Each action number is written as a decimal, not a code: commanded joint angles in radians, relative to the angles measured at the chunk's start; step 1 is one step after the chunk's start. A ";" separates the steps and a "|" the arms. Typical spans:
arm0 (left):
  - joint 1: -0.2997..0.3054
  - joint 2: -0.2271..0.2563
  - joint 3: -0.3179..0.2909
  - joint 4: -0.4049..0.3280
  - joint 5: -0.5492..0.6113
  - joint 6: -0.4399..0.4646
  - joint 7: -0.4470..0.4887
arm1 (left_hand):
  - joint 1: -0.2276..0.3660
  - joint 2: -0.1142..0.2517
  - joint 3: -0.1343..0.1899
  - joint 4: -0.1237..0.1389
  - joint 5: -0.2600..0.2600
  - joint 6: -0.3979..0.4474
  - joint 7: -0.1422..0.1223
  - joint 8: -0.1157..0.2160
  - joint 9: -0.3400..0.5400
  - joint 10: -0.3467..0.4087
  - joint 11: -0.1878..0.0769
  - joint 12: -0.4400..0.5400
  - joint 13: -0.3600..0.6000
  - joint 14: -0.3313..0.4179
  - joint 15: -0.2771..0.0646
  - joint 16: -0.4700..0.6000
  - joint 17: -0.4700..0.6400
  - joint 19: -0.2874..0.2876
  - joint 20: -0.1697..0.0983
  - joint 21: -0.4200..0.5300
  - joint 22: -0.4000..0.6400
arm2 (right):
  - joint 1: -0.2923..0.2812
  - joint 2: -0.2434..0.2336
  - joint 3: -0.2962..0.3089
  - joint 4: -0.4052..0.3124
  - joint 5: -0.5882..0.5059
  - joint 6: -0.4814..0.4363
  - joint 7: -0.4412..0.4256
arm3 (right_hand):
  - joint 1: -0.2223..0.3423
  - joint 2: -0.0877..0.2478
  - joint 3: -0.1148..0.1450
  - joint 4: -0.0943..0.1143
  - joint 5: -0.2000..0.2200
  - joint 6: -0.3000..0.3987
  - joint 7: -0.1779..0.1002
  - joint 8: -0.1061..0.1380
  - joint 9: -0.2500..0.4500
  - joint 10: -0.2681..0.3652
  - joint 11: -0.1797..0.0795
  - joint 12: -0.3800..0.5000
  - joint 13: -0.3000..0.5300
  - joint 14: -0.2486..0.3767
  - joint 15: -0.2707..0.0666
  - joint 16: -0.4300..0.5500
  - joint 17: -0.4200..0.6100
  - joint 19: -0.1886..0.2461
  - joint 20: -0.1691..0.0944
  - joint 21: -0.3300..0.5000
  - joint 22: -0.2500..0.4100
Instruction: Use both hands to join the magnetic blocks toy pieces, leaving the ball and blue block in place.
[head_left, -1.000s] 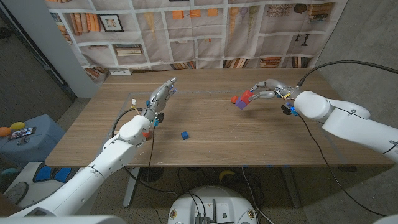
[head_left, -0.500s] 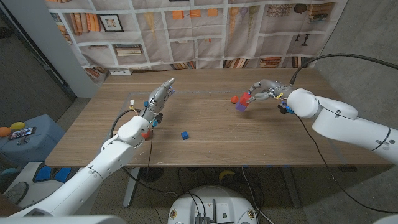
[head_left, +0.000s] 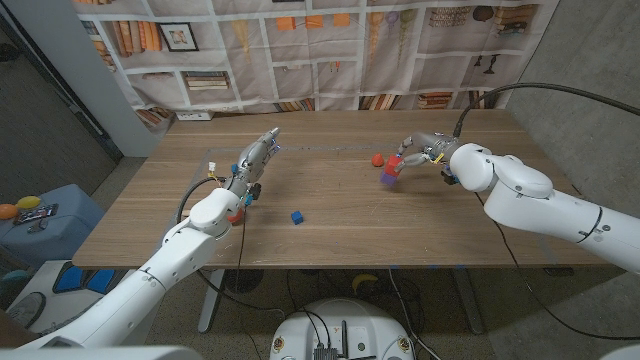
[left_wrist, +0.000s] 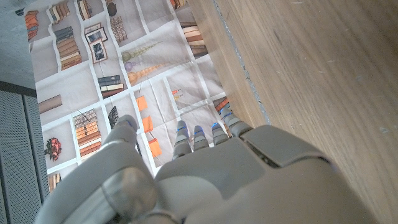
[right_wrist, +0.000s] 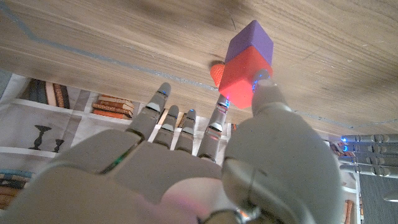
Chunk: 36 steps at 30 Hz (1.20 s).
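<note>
Since a second ago your right hand (head_left: 418, 148) has pulled the joined red block (right_wrist: 244, 73) and purple block (right_wrist: 250, 41) slightly nearer the blue block (head_left: 297, 216), still well off to its right, just beside the orange ball (head_left: 377, 158). It pinches the red one between thumb and finger. Your left hand (head_left: 256, 158) hasn't budged, fingers extended and close together, holding nothing, up-left of the blue block.
</note>
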<state>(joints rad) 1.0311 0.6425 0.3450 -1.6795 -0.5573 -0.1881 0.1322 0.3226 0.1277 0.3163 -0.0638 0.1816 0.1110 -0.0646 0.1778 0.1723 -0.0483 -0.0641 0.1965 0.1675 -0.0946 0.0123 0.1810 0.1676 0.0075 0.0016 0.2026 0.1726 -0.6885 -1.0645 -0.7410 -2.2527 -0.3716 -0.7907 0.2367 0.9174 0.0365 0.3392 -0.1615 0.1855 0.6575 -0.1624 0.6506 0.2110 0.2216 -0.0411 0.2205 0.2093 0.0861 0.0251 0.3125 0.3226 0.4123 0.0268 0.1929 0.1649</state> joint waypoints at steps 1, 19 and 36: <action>0.013 -0.002 -0.003 -0.001 -0.003 -0.017 -0.003 | -0.010 0.001 0.007 -0.001 0.005 0.005 -0.001 0.004 0.000 0.009 -0.002 -0.003 0.003 0.000 -0.006 -0.001 0.002 0.006 -0.008 -0.003 -0.001 | 0.041 0.049 -0.066 0.027 -0.141 -0.046 0.108 | 0.046 0.047 -0.003 0.001 0.006 0.152 -0.059 0.035 0.027 0.011 0.000 -0.001 0.003 0.007 -0.002 0.004 0.004 0.004 0.005 0.001 0.005; 0.026 -0.016 -0.010 0.007 -0.018 -0.043 -0.005 | -0.017 0.007 0.013 -0.005 0.006 0.009 0.004 0.004 0.000 0.012 0.000 -0.005 0.003 0.003 -0.006 -0.002 0.001 0.006 -0.010 -0.006 -0.001 | 0.073 0.096 -0.122 0.067 -0.269 -0.082 0.213 | 0.041 0.047 -0.007 0.003 0.004 0.143 -0.058 0.033 0.030 0.010 -0.001 -0.003 0.003 0.010 -0.002 0.005 0.006 0.004 0.006 0.001 0.005; 0.019 -0.023 -0.007 0.019 -0.027 -0.042 -0.012 | -0.023 0.014 0.020 -0.008 0.007 0.013 0.009 0.004 0.000 0.016 0.000 -0.005 0.003 0.008 -0.005 -0.002 0.001 0.008 -0.008 -0.007 -0.001 | 0.059 0.126 -0.118 0.080 -0.328 -0.071 0.253 | 0.033 0.035 -0.017 0.003 0.001 0.106 -0.057 0.022 0.034 -0.001 0.004 -0.008 0.003 0.009 0.006 0.003 0.006 0.005 0.013 0.001 0.005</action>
<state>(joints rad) 1.0543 0.6255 0.3367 -1.6691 -0.5784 -0.2266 0.1234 0.3095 0.1410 0.3261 -0.0737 0.1816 0.1165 -0.0588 0.1778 0.1725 -0.0340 -0.0607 0.1924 0.1676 -0.0892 0.0070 0.1811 0.1678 0.0112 -0.0020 0.1951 0.1673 -0.6266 -0.9593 -0.8518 -2.1825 -0.6521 -0.8643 0.4572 0.9178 0.0361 0.3269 -0.1574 0.1853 0.6575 -0.1624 0.6506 0.2110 0.2215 -0.0411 0.2126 0.2093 0.0933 0.0250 0.3125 0.3274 0.4122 0.0343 0.1929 0.1649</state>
